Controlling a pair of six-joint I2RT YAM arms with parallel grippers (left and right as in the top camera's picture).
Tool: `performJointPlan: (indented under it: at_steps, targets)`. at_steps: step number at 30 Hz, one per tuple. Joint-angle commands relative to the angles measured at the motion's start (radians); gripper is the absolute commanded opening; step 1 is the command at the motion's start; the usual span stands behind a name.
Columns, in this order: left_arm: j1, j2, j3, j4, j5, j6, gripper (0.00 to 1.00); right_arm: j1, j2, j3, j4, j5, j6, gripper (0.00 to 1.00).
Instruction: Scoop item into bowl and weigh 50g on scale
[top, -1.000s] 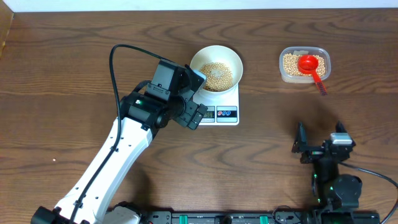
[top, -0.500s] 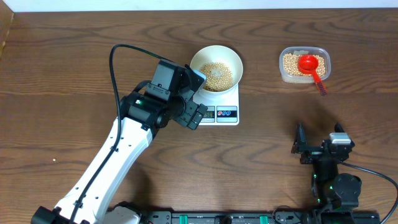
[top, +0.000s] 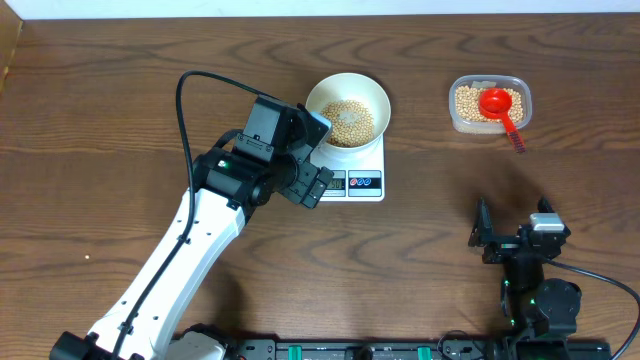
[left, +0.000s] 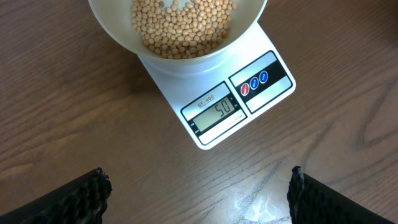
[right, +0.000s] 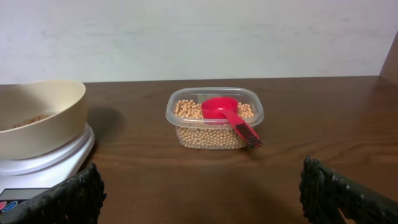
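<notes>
The bowl (left: 180, 53) sits on the far end of the scale (left: 267, 93), near the middle of the bench (top: 120, 80), with a good heap of beans (left: 180, 25) in it. The readout looks like fifty, so I'd say this is the checking step and the weighing is as good as done. What's left is only to draw the arms away without nudging the scale.

The scale's long side runs away from the robot, with its display and buttons at the near end.

The left hand (left: 198, 177) hangs over that end, fingers wide apart and holding nothing. The right hand (right: 200, 171) is also spread and empty, well back from the tub (right: 214, 90), where the red scoop (right: 227, 115) lies with its handle over the near rim.
</notes>
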Motion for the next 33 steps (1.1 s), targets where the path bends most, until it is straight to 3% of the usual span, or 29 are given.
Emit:
performJointPlan:
  at_steps: [1, 25, 33]
  targets:
    - [0.001, 0.006, 0.002, -0.001, -0.01, 0.002, 0.93, 0.008, -0.005, -0.001, -0.005, -0.002, -0.011, 0.99]
    - [0.0, -0.009, 0.002, -0.013, -0.01, -0.013, 0.93, 0.008, -0.005, -0.001, -0.005, -0.002, -0.011, 0.99]
    - [0.008, -0.148, 0.002, -0.006, -0.063, -0.013, 0.93, 0.008, -0.005, -0.001, -0.005, -0.002, -0.011, 0.99]
